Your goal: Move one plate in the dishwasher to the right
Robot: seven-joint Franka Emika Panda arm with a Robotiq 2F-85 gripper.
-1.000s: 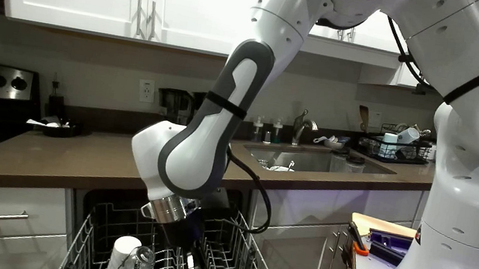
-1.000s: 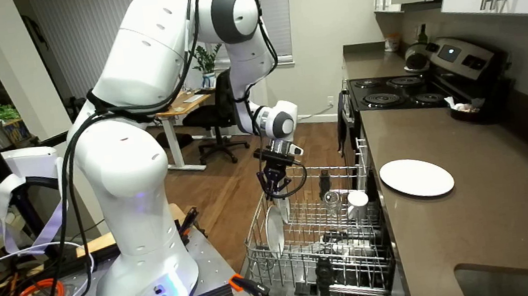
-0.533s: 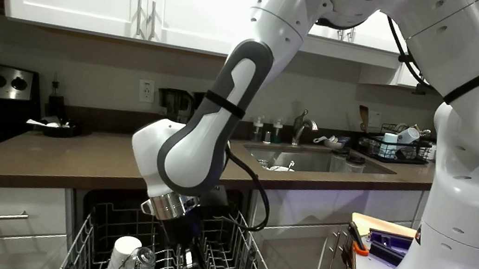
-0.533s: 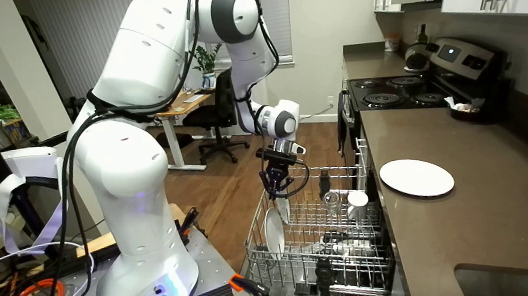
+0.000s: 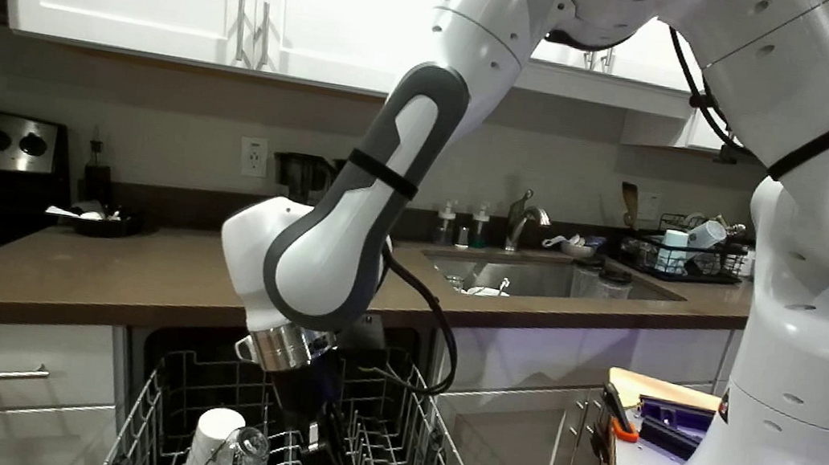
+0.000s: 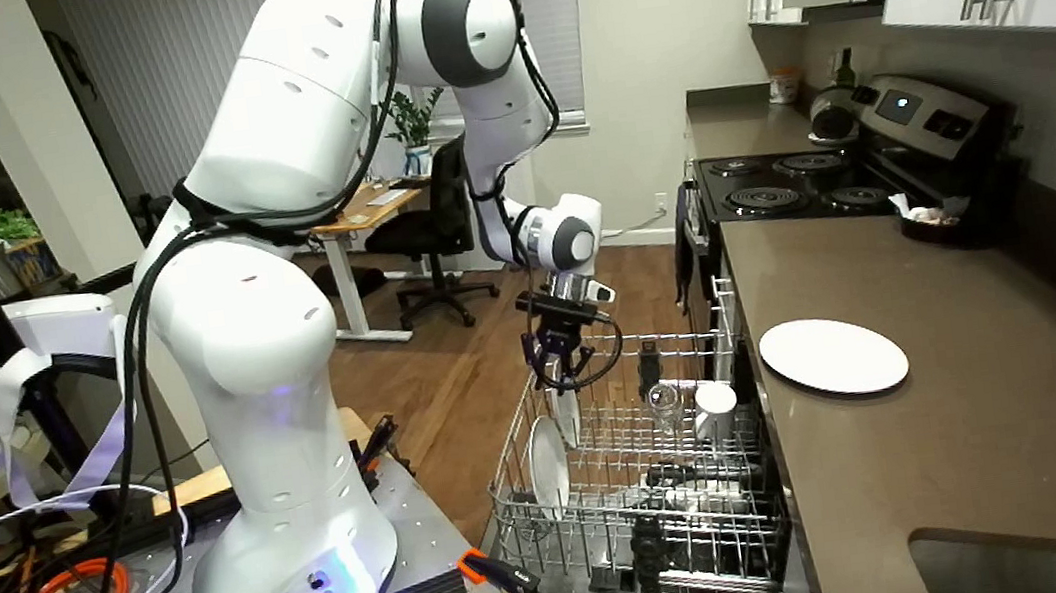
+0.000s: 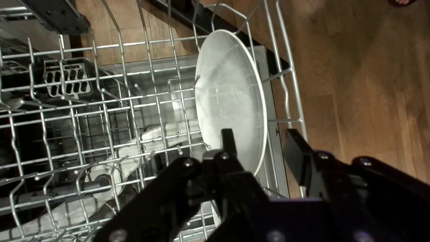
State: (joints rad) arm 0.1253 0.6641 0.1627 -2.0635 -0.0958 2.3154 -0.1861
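Observation:
The dishwasher's grey wire rack (image 5: 459,462) is pulled out below the counter; it also shows in an exterior view (image 6: 654,501) and in the wrist view (image 7: 107,97). Two white plates stand on edge near its outer side in an exterior view: a nearer plate (image 6: 549,465) and a farther plate (image 6: 568,416). In the wrist view a plate (image 7: 231,90) stands among the tines, leaning. My gripper (image 7: 260,144) is open and empty. One finger overlaps the plate's face; the other is beyond its rim. In an exterior view the gripper (image 6: 562,368) is just above the farther plate.
A white cup (image 5: 215,436) and a clear glass (image 5: 238,459) stand in the rack. A white plate (image 6: 834,356) lies on the brown counter (image 6: 959,445) beside the dishwasher. The rack's outer rail (image 7: 289,67) runs beside the standing plate. Wooden floor lies beyond.
My gripper has moved slightly up and away from the robot's base. The nearer plate has shifted very slightly toward the rack's outer side; the farther plate looks nearly unchanged.

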